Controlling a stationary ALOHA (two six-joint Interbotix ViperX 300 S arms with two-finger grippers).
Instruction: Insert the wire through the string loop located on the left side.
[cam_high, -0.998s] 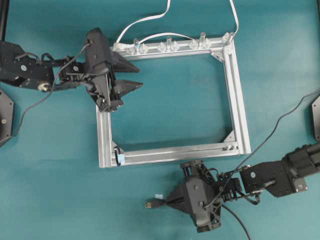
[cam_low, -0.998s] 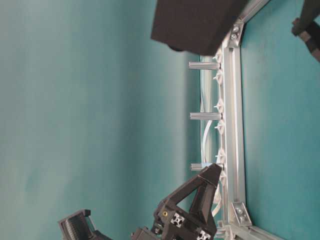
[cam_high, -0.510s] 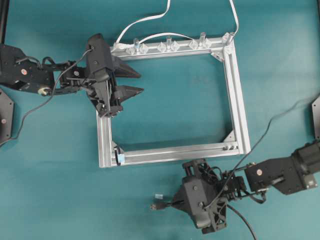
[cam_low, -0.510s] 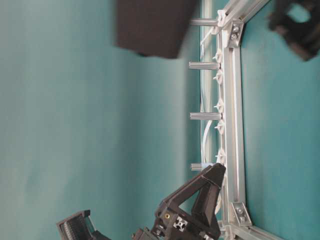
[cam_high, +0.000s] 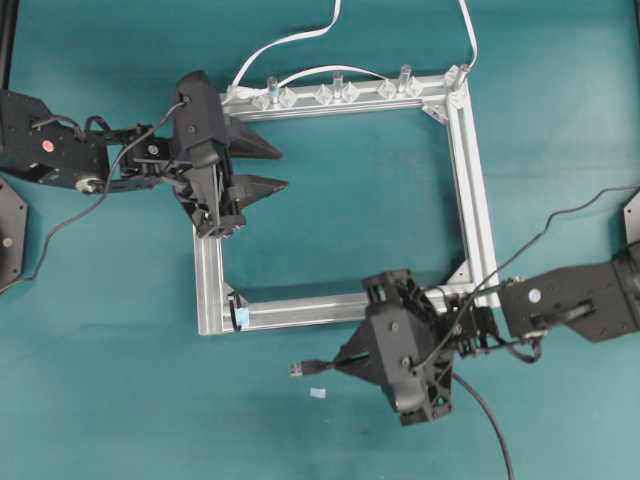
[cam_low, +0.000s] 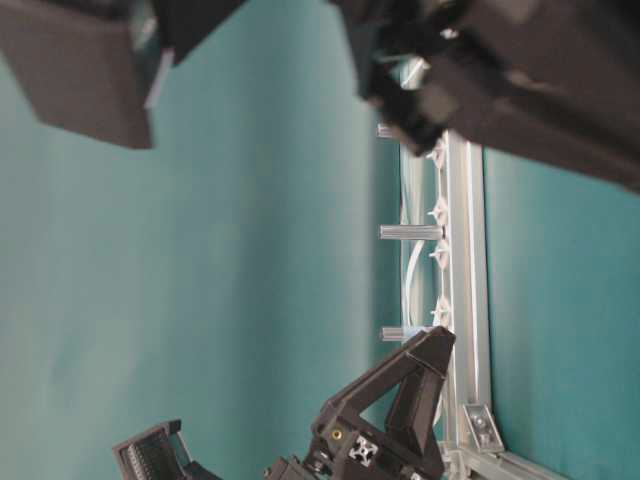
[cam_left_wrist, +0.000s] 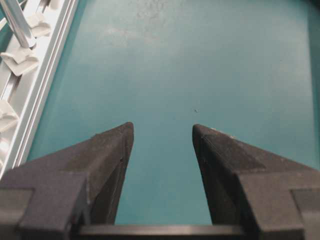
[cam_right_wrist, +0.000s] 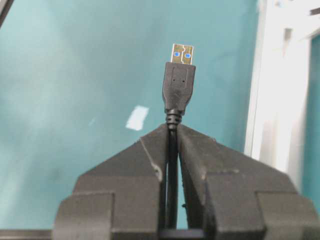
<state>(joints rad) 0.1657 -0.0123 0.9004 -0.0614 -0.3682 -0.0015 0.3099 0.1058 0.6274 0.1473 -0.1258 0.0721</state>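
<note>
Between matte black right hand (cam_right_wrist: 172, 131) fingers, wire (cam_right_wrist: 178, 85), gold-tipped plug

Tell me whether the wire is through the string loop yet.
Not through. The wire, pinched in the right hand, has its plug over the table, apart from the string loop at the frame's corner.

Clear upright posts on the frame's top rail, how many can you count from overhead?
4. The posts stand along the top rail: one near the left end, one mid-rail, one toward the right, one at the right corner. None looks hidden.
</note>
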